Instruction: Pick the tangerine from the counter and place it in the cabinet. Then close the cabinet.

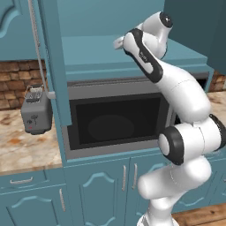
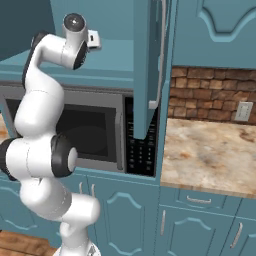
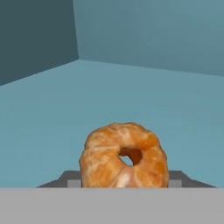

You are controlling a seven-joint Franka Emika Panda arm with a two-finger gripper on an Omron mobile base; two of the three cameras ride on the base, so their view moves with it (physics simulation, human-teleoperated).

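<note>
The tangerine point(image 3: 124, 159), orange with a hole facing the camera, sits between my gripper's point(image 3: 124, 183) two dark fingertips point(image 3: 72, 181), which press against its sides. It hangs low over the teal floor inside the cabinet point(image 1: 101, 48). Both cabinet doors stand open: one point(image 1: 53, 66) with its silver bar handle point(image 1: 37, 48) at the left, the other door point(image 2: 147, 65) edge-on in the right base view. My arm reaches up into the cabinet opening, and its wrist point(image 1: 118, 43) hides the fingers in the base views. The counter point(image 1: 22, 145) lies below.
A microwave point(image 1: 114, 119) is built in directly under the cabinet. A grey toaster point(image 1: 36, 110) stands on the counter to its left, partly behind the open door. A brick backsplash point(image 2: 210, 95) with a wall outlet point(image 2: 243, 111) backs the counter on the right.
</note>
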